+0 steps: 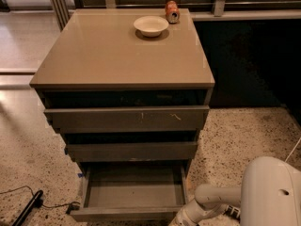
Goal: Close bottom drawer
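Observation:
The bottom drawer (133,192) is the lowest of three grey-brown drawers in the tan-topped cabinet (122,51). It stands pulled far out, its shallow grey box empty and its flat front (123,214) near the frame's bottom edge. The middle drawer front (131,151) and the scratched top drawer front (127,118) stick out only a little. My gripper (179,221) is at the end of the white arm, at the bottom edge, just right of the bottom drawer's front right corner. It is partly cut off by the frame.
A white bowl (151,25) and an orange can (172,12) stand at the back of the cabinet top. A black cable and handle (27,209) lie on the speckled floor at the lower left. My white body (270,194) fills the lower right.

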Controlling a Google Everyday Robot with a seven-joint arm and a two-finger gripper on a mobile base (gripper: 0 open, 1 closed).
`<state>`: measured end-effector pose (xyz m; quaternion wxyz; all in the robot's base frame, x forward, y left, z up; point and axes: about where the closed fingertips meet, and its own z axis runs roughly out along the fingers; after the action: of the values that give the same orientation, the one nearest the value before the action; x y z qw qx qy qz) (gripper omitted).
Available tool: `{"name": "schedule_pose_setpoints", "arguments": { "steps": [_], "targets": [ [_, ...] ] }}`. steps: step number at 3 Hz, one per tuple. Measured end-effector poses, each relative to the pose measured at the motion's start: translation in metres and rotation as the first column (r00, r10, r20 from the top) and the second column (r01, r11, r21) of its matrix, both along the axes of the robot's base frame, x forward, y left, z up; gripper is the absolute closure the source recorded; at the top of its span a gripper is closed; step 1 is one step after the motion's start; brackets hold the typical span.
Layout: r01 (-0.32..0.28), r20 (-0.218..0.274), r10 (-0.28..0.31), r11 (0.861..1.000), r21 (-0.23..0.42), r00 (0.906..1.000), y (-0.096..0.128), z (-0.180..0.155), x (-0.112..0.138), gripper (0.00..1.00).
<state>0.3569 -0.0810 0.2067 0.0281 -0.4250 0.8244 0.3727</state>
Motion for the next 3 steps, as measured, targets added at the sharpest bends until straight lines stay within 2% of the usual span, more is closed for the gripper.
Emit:
{"name": "schedule_pose_setpoints", "arguments": {
  "steps": [1,2,3],
  "targets": [
    [0.004,-0.077,-0.006,1.000,-0.023,0.9970,0.0023,-0.0484,-0.0149,1.00],
    [0.004,-0.077,-0.006,1.000,-0.023,0.9970,0.0023,-0.0484,-0.0149,1.00],
    [0.051,-0.017,-0.052,0.998,-0.030,0.9985,-0.0002,-0.0469,-0.0163,1.00]
  ]
}}
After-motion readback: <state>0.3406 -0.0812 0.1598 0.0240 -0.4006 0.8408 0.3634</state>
